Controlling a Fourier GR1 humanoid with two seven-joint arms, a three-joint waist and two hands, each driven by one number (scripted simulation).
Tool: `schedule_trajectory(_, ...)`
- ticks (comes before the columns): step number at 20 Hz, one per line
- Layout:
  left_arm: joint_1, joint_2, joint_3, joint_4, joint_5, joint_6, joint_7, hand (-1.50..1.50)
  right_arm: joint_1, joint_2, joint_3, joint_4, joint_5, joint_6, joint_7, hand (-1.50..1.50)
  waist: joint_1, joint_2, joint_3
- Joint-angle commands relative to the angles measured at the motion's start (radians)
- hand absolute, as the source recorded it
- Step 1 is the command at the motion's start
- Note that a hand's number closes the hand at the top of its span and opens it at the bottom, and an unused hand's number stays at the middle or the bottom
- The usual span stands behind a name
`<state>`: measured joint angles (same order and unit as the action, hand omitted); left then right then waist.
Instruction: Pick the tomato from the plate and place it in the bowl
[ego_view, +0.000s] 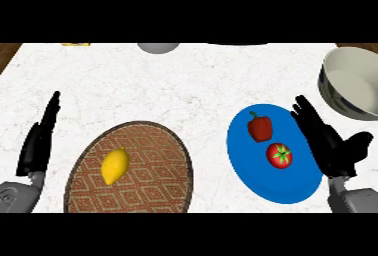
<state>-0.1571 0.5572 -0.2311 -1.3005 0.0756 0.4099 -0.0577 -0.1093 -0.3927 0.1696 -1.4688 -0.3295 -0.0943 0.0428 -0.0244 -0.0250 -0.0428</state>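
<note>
The right robot hand (330, 141) hovers over the right edge of the blue plate (255, 180) with fingers spread straight, holding nothing, and we see the tomato (280, 155) on that plate just beside a red pepper (260, 127). The bowl (354, 82) stands beyond on the counter (184, 85); the left robot hand (40, 137) rests open at the left edge

Glossy tomato (280, 155) on smooth blue plate (251, 167); marbled white counter (184, 85); woven mat (148, 170).

Single head view, steeply down onto counter (184, 90), fairly near.
</note>
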Motion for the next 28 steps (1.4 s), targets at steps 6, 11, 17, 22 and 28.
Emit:
schedule_trajectory(6, -0.069, -0.215, -0.050, -0.110, 0.140, -0.089, -0.007, 0.00, -0.007, -0.058, 0.238, -0.185, 0.183, 0.084, 0.087, 1.50, 0.014, 0.020, 0.039)
schedule_trajectory(11, -0.011, -0.243, -0.068, -0.171, 0.173, -0.084, 0.039, 0.00, 0.113, 0.067, 0.050, -0.200, 0.318, -0.332, -0.177, -1.50, -0.009, 0.012, 0.046)
schedule_trajectory(17, -0.012, -0.266, -0.080, -0.197, 0.139, -0.068, 0.060, 0.00, 0.376, 0.048, 0.074, -0.463, 0.353, -0.345, -0.396, -1.50, 0.003, 0.019, 0.043)
schedule_trajectory(22, -0.059, -0.253, -0.060, -0.231, 0.139, -0.087, 0.144, 0.00, 0.377, -0.016, 0.102, -0.638, 0.583, -0.444, -0.040, -1.50, 0.013, 0.021, 0.041)
schedule_trajectory(28, -0.050, -0.274, -0.032, -0.179, 0.121, -0.114, 0.086, 0.00, 0.321, -0.146, -0.016, -0.746, 0.547, -0.270, 0.282, -1.50, 0.021, 0.025, 0.042)
